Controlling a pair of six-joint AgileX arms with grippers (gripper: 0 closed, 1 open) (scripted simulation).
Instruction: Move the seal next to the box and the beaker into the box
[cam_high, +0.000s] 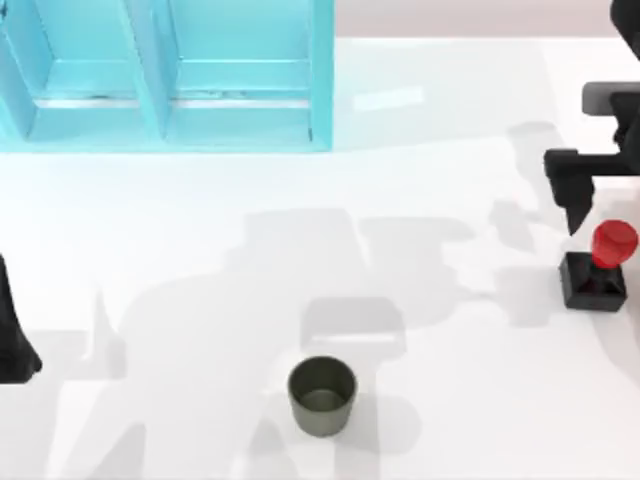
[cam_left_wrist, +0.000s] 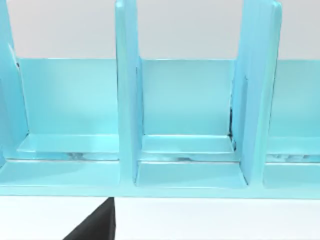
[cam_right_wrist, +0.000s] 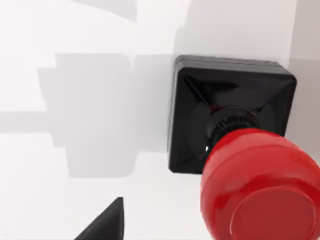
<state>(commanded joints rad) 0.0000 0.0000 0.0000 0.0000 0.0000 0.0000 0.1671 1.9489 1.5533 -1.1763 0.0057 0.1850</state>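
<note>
The seal (cam_high: 597, 268), a black square block with a glossy red knob, stands upright near the table's right edge. My right gripper (cam_high: 577, 205) hovers open just behind and above it. In the right wrist view the seal (cam_right_wrist: 230, 100) is close below, with one dark fingertip (cam_right_wrist: 105, 222) off to its side and not touching it. The beaker (cam_high: 322, 396), an olive-grey cup, stands upright at the front middle with nothing near it. The light-blue box (cam_high: 320, 90), split by upright dividers, sits at the back left. My left gripper (cam_high: 18, 350) is parked open at the left edge.
In the left wrist view the box (cam_left_wrist: 125, 100) shows its compartments side by side, with one dark fingertip (cam_left_wrist: 97, 222) in front of them. White tabletop stretches between the box, the beaker and the seal.
</note>
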